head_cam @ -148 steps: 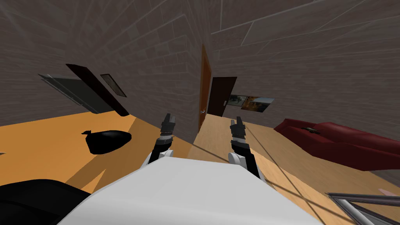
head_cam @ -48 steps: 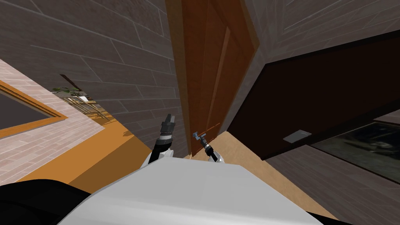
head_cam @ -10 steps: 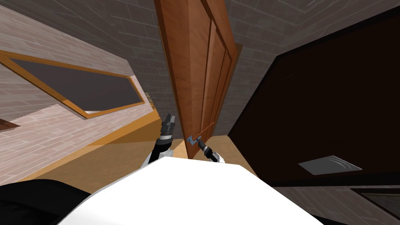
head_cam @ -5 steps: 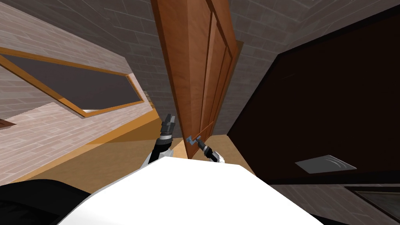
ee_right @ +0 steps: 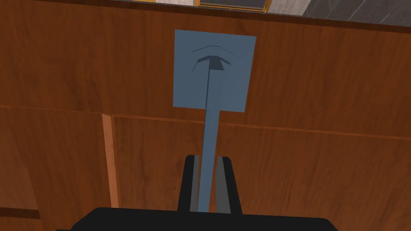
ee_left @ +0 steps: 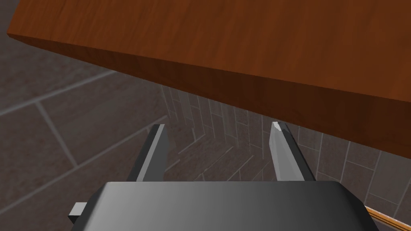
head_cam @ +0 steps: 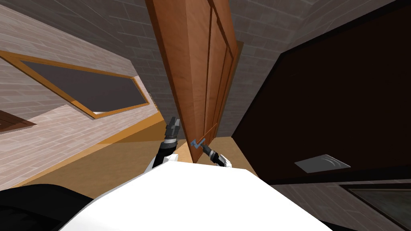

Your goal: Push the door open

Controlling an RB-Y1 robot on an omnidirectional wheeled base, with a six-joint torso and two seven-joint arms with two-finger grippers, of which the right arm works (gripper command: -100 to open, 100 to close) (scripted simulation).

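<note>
Swung slightly wider than before: reddish-brown panelled door (head_cam: pixel 192 72).
Right end effector (ee_right: pixel 208 159) clamps its blue-grey lever handle (ee_right: pixel 211 128); left end effector (ee_left: pixel 218 128) gapes empty beside the door's edge.

Wood-grained door (head_cam: pixel 188 80), matt handle (ee_right: pixel 210 132)
The door looked like smooth reddish-brown wood with fine grain and a soft sheen; the handle was flat, matt blue-grey; the wall (ee_left: pixel 60 132) showed dull grey tiles.

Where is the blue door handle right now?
In the right wrist view, the blue handle sticks out of the brown door, squeezed between the fingers of the right gripper.
</note>
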